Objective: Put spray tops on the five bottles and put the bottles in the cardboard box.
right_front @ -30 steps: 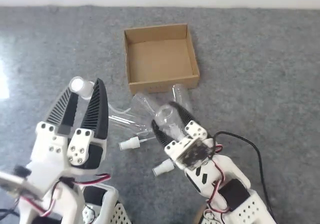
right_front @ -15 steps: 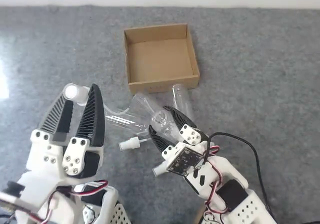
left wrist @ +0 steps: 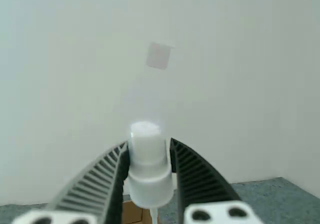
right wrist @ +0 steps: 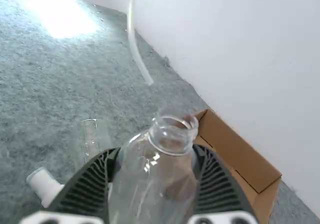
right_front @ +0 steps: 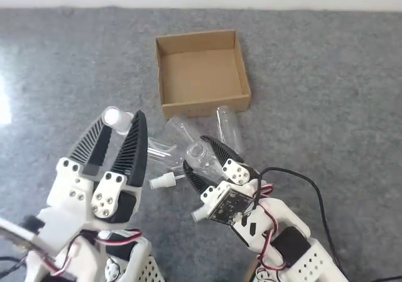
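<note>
Jaws on the left arm [right_front: 94,194] pinch a white spray top [left wrist: 145,164] held aloft; those on the right arm [right_front: 276,232] clamp a clear bottle [right wrist: 160,174], neck up. Beyond, spare bottles [right_front: 227,124] lie just before the cardboard box [right_front: 204,105], with open table [right_front: 326,93] around it.

In the left wrist view the cardboard box [left wrist: 129,214] was mostly hidden behind the held spray top [left wrist: 148,166] and cut off by the picture's edge. The held bottle [right wrist: 157,179] lost its lower body to the right wrist view's edge. From above, the clear bottles [right_front: 177,133] lying on the worktop [right_front: 326,93] overlapped too much to count.
</note>
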`<control>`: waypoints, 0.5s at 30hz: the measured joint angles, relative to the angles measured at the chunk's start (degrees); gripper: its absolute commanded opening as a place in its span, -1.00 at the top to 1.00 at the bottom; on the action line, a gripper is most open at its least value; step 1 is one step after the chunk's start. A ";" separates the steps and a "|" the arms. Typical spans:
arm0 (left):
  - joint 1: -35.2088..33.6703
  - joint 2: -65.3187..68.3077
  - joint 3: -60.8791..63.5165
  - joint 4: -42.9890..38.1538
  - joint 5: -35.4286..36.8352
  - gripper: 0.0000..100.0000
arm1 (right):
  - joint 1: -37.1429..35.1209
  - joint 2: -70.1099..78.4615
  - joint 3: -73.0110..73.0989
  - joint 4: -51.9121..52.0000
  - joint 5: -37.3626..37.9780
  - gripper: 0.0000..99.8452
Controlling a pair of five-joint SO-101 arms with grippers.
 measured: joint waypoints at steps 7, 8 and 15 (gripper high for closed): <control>2.02 0.00 0.18 0.00 0.00 0.98 | -0.26 0.00 1.58 -5.63 5.10 0.98; 2.02 0.00 0.18 0.00 0.00 0.98 | -0.26 0.09 1.58 -5.71 5.19 0.98; 2.02 0.00 0.18 0.00 0.00 0.98 | -0.26 0.00 1.58 -5.89 5.89 0.98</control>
